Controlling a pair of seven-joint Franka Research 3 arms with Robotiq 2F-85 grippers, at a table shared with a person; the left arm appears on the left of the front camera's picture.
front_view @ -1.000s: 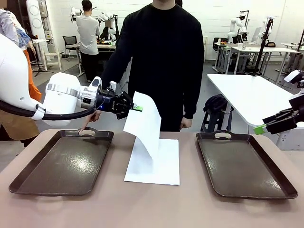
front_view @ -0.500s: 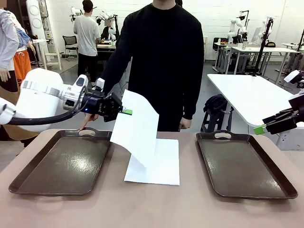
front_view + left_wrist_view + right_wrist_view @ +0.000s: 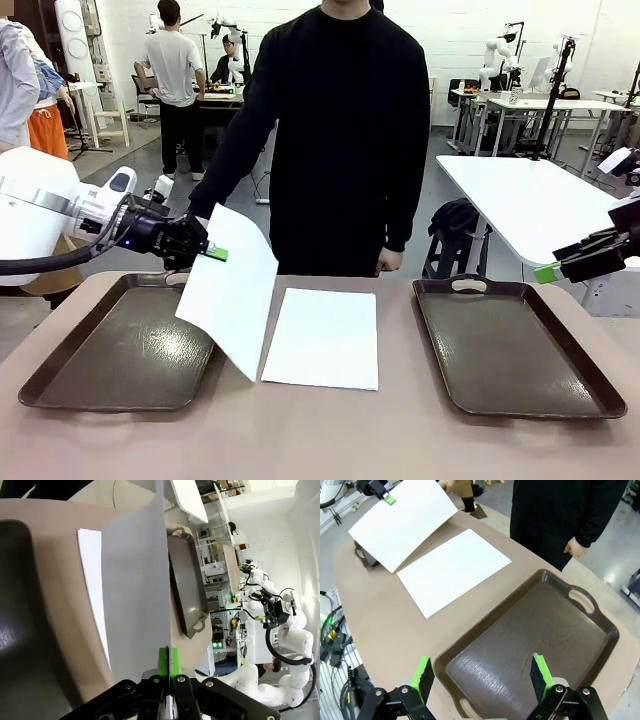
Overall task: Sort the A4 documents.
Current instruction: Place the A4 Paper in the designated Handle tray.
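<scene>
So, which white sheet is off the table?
The sheet pinched near the middle of one edge in the left jaws, hanging over the edge of the left tray. The other sheet lies flat on the table between that tray and the right tray.

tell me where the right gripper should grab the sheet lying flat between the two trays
Probably the right-hand edge of the flat sheet, near a corner, coming from the right tray side with the open right gripper. The sheet lies flat on the table with no lifted edge, so a low pinch at a corner would peel it up.
</scene>
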